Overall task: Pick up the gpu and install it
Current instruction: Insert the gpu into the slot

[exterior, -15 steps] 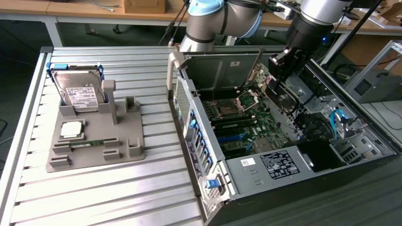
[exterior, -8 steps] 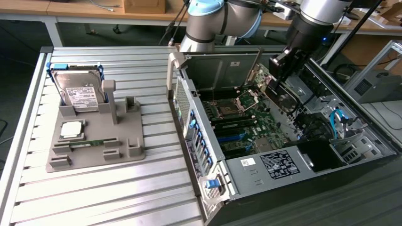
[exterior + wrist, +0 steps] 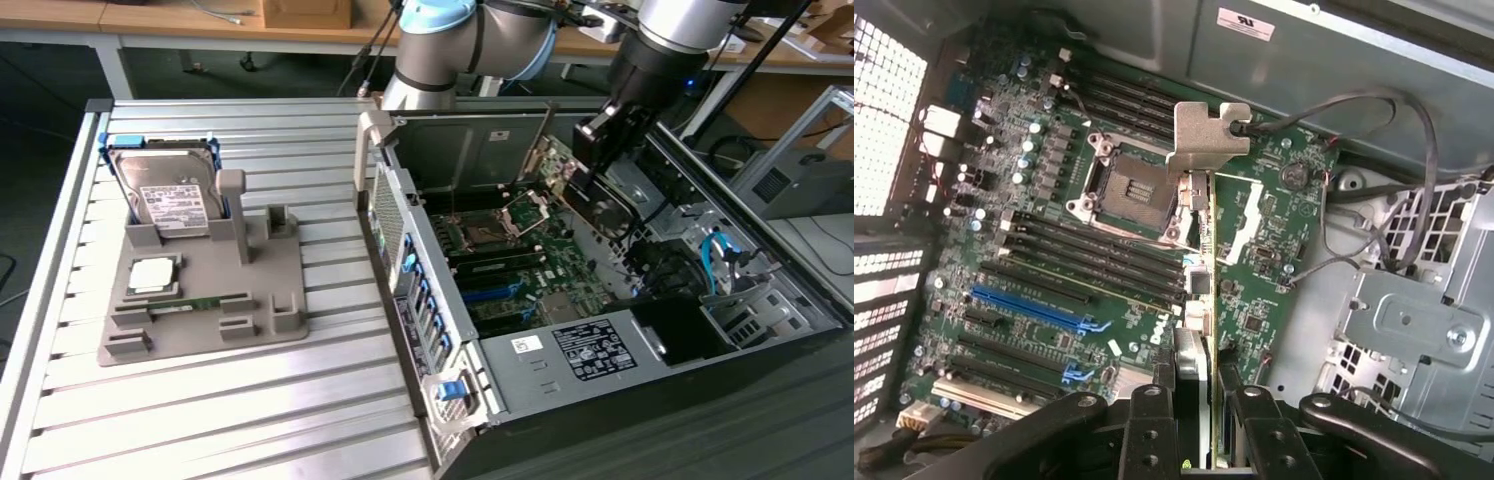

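The black two-fingered pincer [image 3: 1197,400] is clamped partway closed on the gpu [image 3: 1202,230], a thin flat card with a greenish-brown circuit board. The card is seen edge-on in the wrist view, running straight out from between the fingers [image 3: 1152,420]. The card's far end carries an angled silver metal bracket [image 3: 1206,135], the part of it furthest from the pincer.

The card hangs inside the open grey steel computer case [image 3: 395,215], above the green motherboard [image 3: 1054,250] on the case floor. Whether any edge touches the board cannot be told. Left of the card in the wrist view lies the empty square metal-framed processor socket [image 3: 1126,190], and the long blue expansion slots [image 3: 1029,305] on the same board are bare.

In the exterior view the pincer [image 3: 603,150] holds the gpu [image 3: 567,180] tilted, dipping into the case's open top, at the end of the silver robot arm with pale blue joints [image 3: 454,40] that rises behind the case.

Outside the case, to the exterior view's left of it, a grey moulded parts fixture [image 3: 274,310] sits on the slatted aluminium table [image 3: 240,410]. A silver hard drive with a white label [image 3: 167,190] stands upright in the fixture. A square silver processor chip [image 3: 154,272] and a narrow green memory stick [image 3: 187,303] lie flat in it.
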`<state>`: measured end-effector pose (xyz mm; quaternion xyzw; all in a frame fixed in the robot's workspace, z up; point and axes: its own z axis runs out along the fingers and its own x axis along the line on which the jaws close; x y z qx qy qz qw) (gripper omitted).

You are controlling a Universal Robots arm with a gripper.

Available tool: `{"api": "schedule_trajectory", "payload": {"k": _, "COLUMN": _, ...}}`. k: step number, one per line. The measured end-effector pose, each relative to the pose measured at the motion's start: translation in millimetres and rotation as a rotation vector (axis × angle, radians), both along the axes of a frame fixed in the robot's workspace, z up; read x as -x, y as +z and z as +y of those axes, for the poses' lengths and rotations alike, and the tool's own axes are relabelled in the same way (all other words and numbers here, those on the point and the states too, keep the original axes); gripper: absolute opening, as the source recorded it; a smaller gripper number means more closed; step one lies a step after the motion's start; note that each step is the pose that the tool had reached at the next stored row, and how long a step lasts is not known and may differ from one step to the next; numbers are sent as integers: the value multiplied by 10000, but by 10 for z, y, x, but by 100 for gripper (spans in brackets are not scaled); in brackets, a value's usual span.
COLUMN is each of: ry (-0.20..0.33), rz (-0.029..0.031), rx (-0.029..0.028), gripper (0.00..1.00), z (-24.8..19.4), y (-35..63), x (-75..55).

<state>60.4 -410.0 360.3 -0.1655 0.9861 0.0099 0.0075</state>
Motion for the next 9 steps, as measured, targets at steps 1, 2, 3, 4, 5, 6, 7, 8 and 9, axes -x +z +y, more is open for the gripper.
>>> {"api": "schedule_trajectory", "payload": {"k": 1, "ry": 51, "rz": 0, "rx": -1, "gripper": 27, "z": 0, "y": 0, "x": 0}}
{"api": "schedule_trajectory", "payload": {"k": 2, "ry": 106, "rz": 0, "rx": -1, "gripper": 27, "z": 0, "y": 0, "x": 0}}
{"api": "schedule_trajectory", "payload": {"k": 3, "ry": 157, "rz": 0, "rx": -1, "gripper": 27, "z": 0, "y": 0, "x": 0}}
{"api": "schedule_trajectory", "payload": {"k": 4, "ry": 209, "rz": 0, "rx": -1, "gripper": 27, "z": 0, "y": 0, "x": 0}}
{"api": "schedule_trajectory", "payload": {"k": 5, "ry": 257, "rz": 0, "rx": -1, "gripper": 27, "z": 0, "y": 0, "x": 0}}
{"api": "schedule_trajectory", "payload": {"k": 6, "ry": 308, "rz": 0, "rx": 0, "gripper": 27, "z": 0, "y": 0, "x": 0}}
{"api": "schedule_trajectory", "payload": {"k": 7, "ry": 360, "rz": 0, "rx": -1, "gripper": 27, "z": 0, "y": -1, "x": 0}}
{"api": "schedule_trajectory", "payload": {"k": 8, "ry": 412, "rz": 0, "rx": -1, "gripper": 27, "z": 0, "y": 0, "x": 0}}
{"api": "schedule_trajectory", "payload": {"k": 9, "ry": 502, "rz": 0, "rx": -1, "gripper": 27, "z": 0, "y": -1, "x": 0}}
